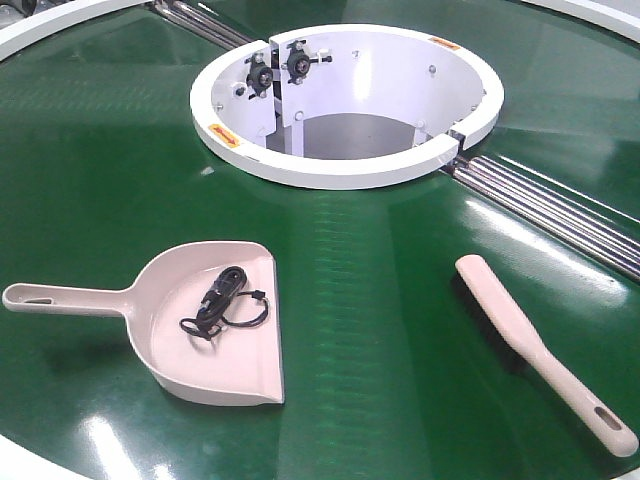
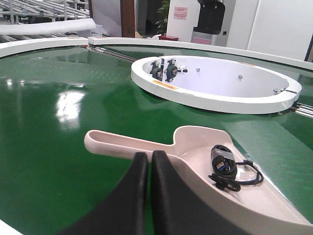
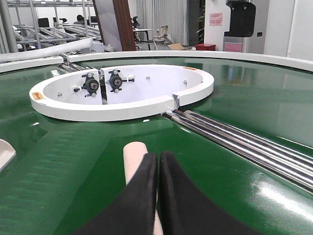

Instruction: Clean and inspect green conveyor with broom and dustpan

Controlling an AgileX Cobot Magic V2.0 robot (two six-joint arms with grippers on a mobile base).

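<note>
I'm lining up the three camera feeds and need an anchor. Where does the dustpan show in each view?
Front view: the dustpan lies lower left on the green conveyor, handle pointing left, a black cable in its scoop.
Left wrist view: lower centre to right, just beyond the left gripper.
Right wrist view: only a pale sliver at the left edge, probably its corner.
Shared landmark: the white ring-shaped hub.
</note>
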